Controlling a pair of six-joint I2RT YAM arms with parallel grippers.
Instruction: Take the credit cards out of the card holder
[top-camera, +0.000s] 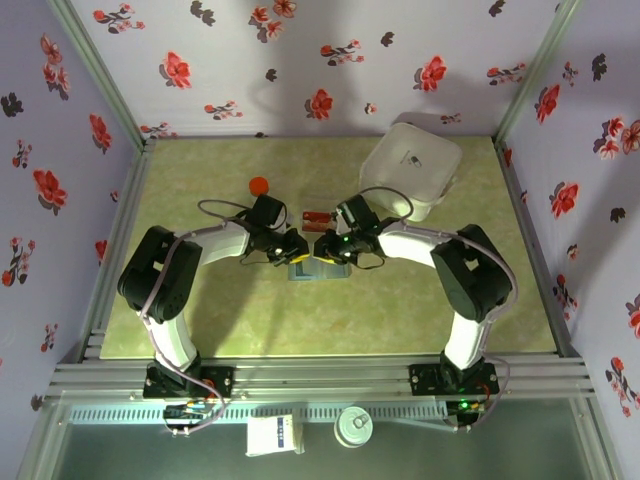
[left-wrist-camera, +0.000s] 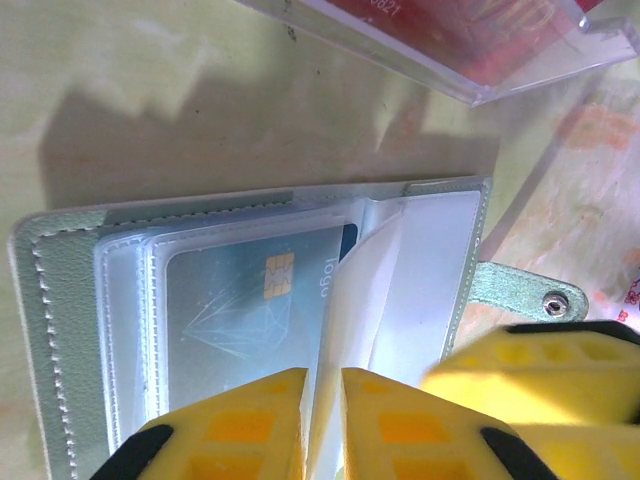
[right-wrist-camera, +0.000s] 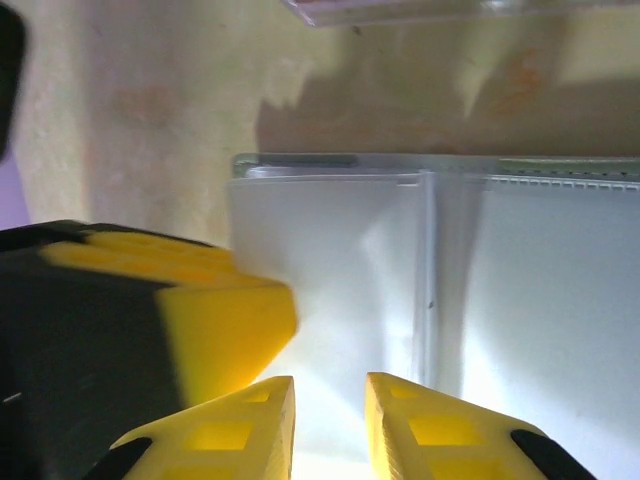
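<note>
card holder (top-camera: 318, 268): lay open mid-table; long axis left-right
credit card (left-wrist-camera: 240, 310): blue, sleeved, sat at left gripper (left-wrist-camera: 322, 425) tips; left arm nearer
right gripper (right-wrist-camera: 330, 425): hung over blank sleeve (right-wrist-camera: 330, 270)
jaws: both nearly together; grip unclear

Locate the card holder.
Top view: the card holder lies open at mid-table, between the left pincer and right pincer, just nearer than the clear box.

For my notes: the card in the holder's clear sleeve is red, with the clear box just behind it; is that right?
Not quite: in the left wrist view the card in the card holder is pale blue; the clear box is just behind it.
</note>
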